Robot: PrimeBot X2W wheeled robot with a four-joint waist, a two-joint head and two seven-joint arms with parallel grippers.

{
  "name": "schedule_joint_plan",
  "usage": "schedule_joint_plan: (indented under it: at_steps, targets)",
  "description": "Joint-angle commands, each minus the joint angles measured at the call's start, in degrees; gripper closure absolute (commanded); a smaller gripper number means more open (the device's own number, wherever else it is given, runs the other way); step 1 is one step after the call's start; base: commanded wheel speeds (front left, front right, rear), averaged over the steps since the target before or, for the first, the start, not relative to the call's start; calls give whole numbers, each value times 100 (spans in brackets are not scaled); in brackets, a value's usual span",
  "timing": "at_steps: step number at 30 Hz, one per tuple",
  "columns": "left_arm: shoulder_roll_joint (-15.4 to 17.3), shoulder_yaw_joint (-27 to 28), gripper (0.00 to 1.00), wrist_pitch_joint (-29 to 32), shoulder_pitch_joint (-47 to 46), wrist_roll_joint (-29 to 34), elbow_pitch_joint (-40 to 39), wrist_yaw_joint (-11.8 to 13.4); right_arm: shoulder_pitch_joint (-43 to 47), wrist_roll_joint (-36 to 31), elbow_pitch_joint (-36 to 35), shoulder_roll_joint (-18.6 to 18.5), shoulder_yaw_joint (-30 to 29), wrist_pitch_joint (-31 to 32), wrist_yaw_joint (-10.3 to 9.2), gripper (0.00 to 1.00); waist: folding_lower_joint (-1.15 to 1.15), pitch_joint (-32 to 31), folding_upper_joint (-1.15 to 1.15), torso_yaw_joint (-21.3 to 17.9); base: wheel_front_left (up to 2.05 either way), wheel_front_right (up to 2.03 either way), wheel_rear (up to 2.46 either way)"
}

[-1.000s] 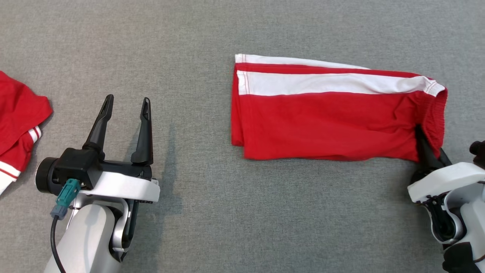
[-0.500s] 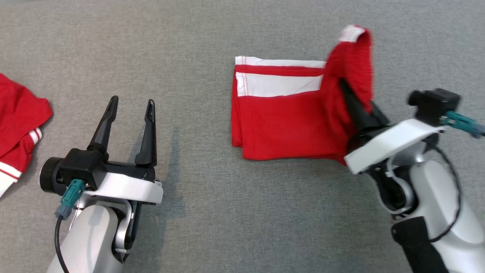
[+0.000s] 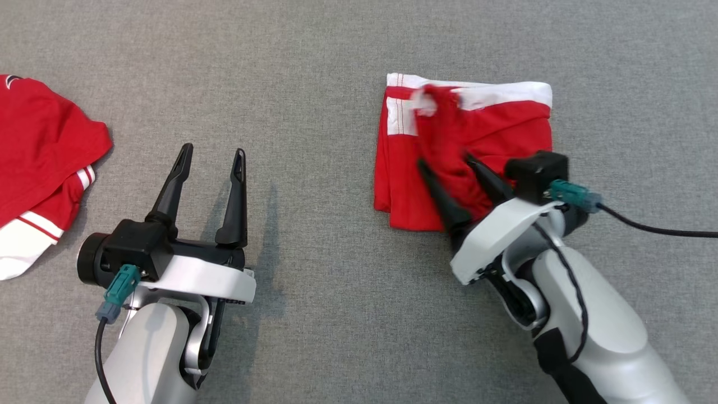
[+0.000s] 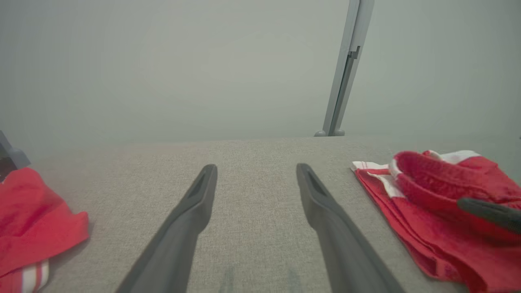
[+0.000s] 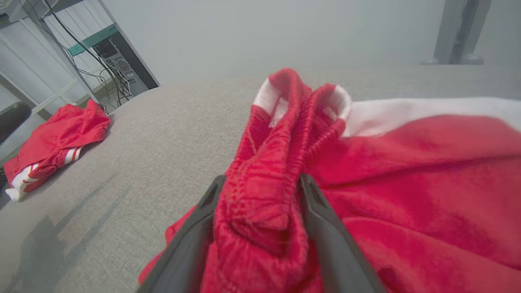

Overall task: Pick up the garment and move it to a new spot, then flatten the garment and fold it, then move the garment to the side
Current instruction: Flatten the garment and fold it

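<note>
The garment [image 3: 505, 129], red shorts with white side stripes, lies folded over on the grey cloth table [image 3: 336, 56], right of centre. Its bunched waistband [image 5: 281, 134] rests on top of the lower layers. My right gripper [image 3: 444, 161] hovers over the garment's near edge with its fingers apart, and the waistband sits loosely between them [image 5: 261, 180]. My left gripper [image 3: 213, 149] is open with nothing in it, well to the left of the garment [image 4: 427, 203]. In the left wrist view its own fingers [image 4: 256, 167] point across bare table.
Another red garment with white stripes [image 3: 45, 146] lies crumpled at the table's left edge, also seen in both wrist views [image 4: 28, 219] [image 5: 61, 134]. A grey post [image 4: 342, 69] stands beyond the far edge. Shelving with cables [image 5: 101, 49] is off to the left.
My right gripper carried the waistband end up and leftward over the garment, folding it in half, then its fingers parted. The head camera shifted slightly. The left gripper stayed open.
</note>
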Motion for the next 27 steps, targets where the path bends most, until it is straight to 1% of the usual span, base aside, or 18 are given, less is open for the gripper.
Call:
schedule_joint_plan:
  at_steps: [1,7,9,13,16,20,21,22,27]
  targets:
    - [4,20,0,-28,-93,5,6,-36,-91,-29,30,-3,119,-89,1,0,0,20,0,2,0,0,0]
    - [-30,65,0,-30,-104,62,-3,-39,-106,-141,28,16,545,-286,1,0,0,31,0,-46,0,0,0]
    - [-45,73,0,-30,-99,78,7,-57,-73,-214,1,19,566,-351,1,0,0,8,0,-67,0,0,0]
    - [-58,101,0,-31,-16,91,43,-89,69,-285,-136,22,399,-572,1,0,0,-106,0,-127,0,0,0]
    - [-46,149,0,-27,115,65,107,-72,270,-394,-387,21,77,-853,1,0,0,-308,0,-205,0,0,0]
    - [11,222,0,-22,250,15,144,-12,610,-610,-759,9,-467,-1068,1,0,0,-556,0,-305,0,0,0]
    - [27,238,0,-7,287,4,145,8,712,-671,-862,-9,-623,-1098,1,0,0,-614,0,-333,0,0,0]
    - [27,238,0,-7,287,4,145,8,712,-671,-862,-9,-623,-1098,1,0,0,-614,0,-333,0,0,0]
    - [142,336,0,78,485,-48,56,108,1249,-1054,-1408,-112,-1432,-1044,1,0,0,-891,0,-464,0,0,0]
